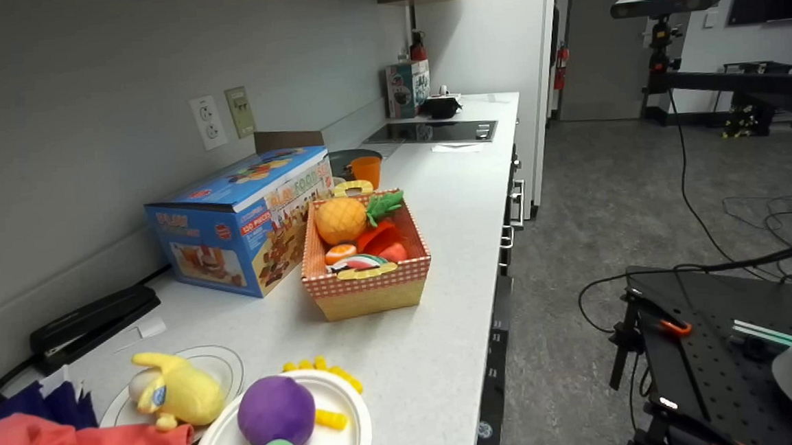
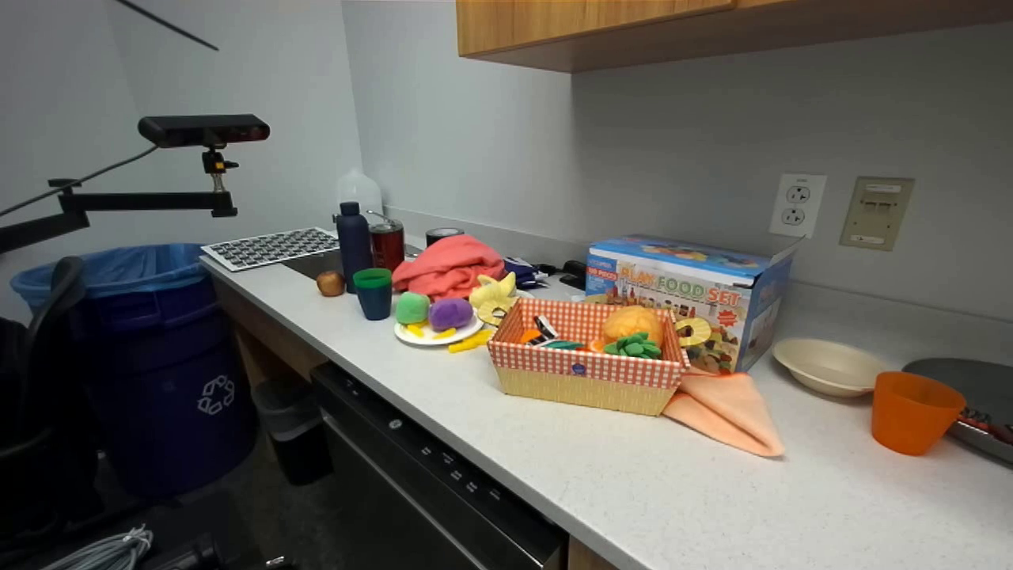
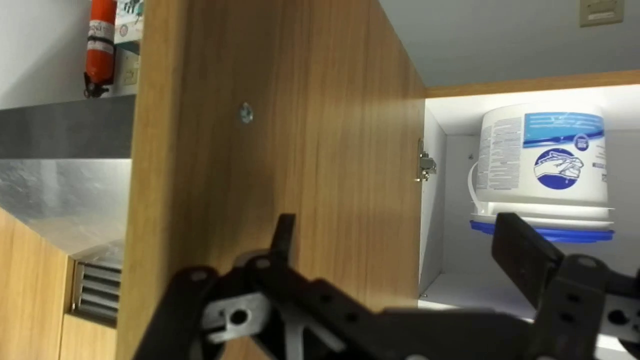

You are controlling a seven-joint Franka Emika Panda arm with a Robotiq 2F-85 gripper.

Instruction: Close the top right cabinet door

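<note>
Though the wrist view stands upside down, the brown wood-grain cabinet door reads clearly: it's swung out from a white-walled cabinet, w/ a small metal hinge betw. the two & a round silvery screw on its inner face. Black two-finger gripper is spread wide; one finger sits in front of that inner face, the other in front of a white plastic bucket w/ a blue lid inside the cabinet. Can't tell at this angle if the 1st finger touches the door. Past the door's free edge shows a red fire extinguisher. In an exterior view a wood-fronted wall cabinet hangs above the white countertop. On it, in both exterior views: a red-&-white checked basket w/ an orange toy pineapple in it, a blue cardboard play-food box just beside, & an orange plastic cup near.
</note>
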